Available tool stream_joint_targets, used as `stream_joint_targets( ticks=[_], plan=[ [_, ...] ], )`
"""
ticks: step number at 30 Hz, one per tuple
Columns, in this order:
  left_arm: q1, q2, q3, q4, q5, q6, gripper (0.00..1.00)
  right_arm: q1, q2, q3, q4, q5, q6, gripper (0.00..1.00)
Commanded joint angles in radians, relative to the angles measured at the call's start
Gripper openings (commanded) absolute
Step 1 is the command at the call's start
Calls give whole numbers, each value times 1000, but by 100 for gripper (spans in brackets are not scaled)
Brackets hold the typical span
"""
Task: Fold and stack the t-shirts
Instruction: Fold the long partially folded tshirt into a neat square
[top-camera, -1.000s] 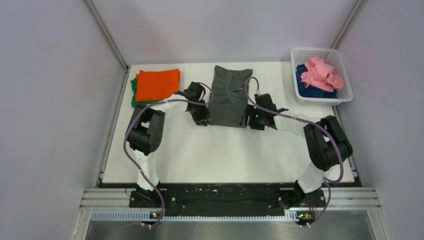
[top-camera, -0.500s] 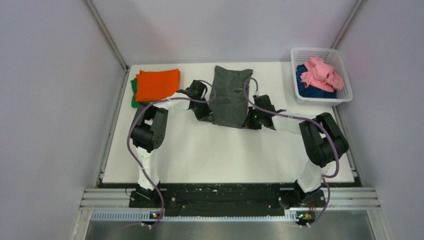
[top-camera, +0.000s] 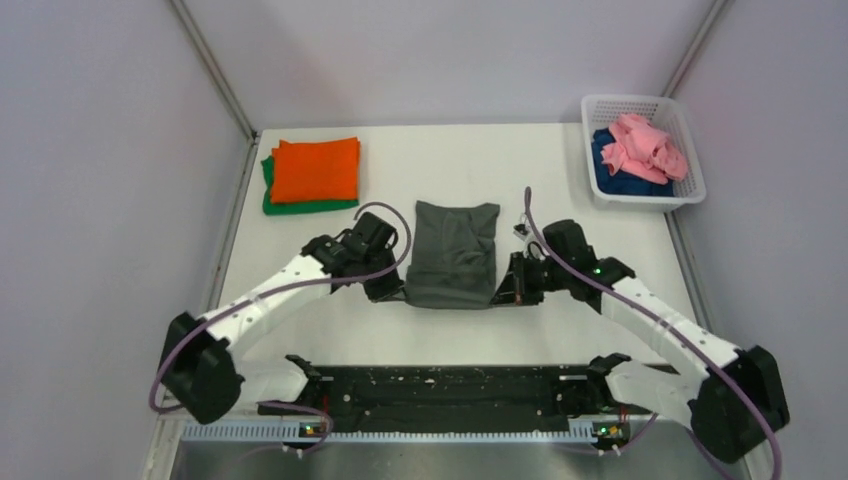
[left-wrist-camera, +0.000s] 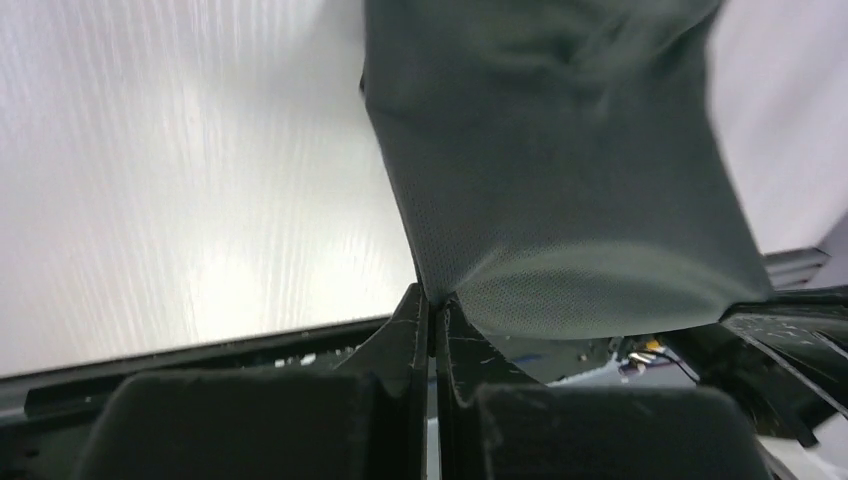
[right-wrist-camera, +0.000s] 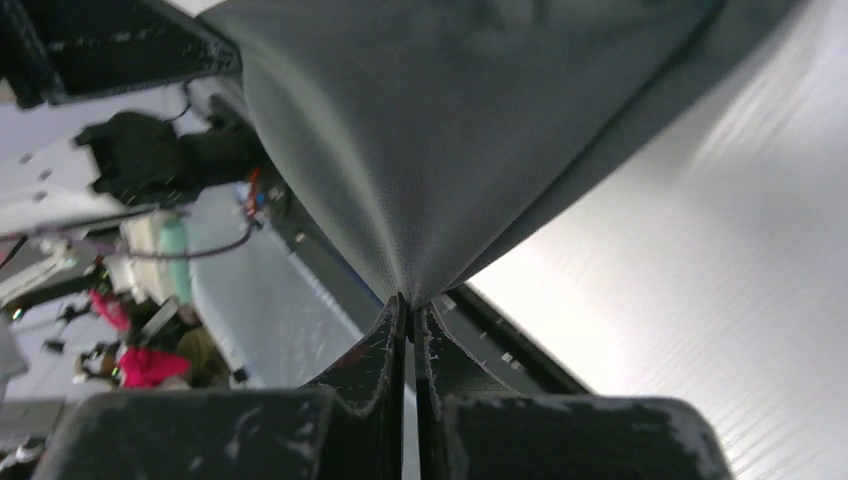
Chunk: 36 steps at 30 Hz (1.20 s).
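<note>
The dark grey t-shirt (top-camera: 453, 252) stretches between both arms near the middle of the table, its near edge lifted. My left gripper (top-camera: 399, 290) is shut on its near left corner; in the left wrist view the cloth (left-wrist-camera: 560, 190) runs up from the pinched tips (left-wrist-camera: 434, 300). My right gripper (top-camera: 503, 290) is shut on the near right corner, the cloth (right-wrist-camera: 440, 130) fanning out from its tips (right-wrist-camera: 410, 303). An orange t-shirt (top-camera: 315, 168) lies folded on a green one (top-camera: 290, 205) at the back left. Pink (top-camera: 645, 146) and dark blue (top-camera: 625, 182) t-shirts sit crumpled in the basket.
The white mesh basket (top-camera: 690, 170) stands at the back right corner of the white table (top-camera: 560, 170). Grey walls close in the table on three sides. A black rail (top-camera: 450, 385) with the arm bases runs along the near edge.
Both grippers have shut on the dark grey t-shirt's near corners and pulled it toward the near edge, away from the back of the table. Both arms have risen and drawn back.
</note>
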Motion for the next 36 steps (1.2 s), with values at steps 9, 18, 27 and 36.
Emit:
stream_joint_targets(
  ticks=[9, 18, 27, 36],
  plan=[
    [-20, -134, 177, -69, -70, 62, 0, -94, -173, 131, -156, -176, -13, 0],
    [67, 140, 386, 43, -103, 161, 0, -241, -61, 153, -34, -119, -18, 0],
    [138, 445, 636, -1, -65, 230, 0, -314, 125, 206, 162, -24, 1, 0],
    [164, 653, 770, -54, -111, 234, 0, -322, 340, 267, 266, 75, -21, 0]
  ],
)
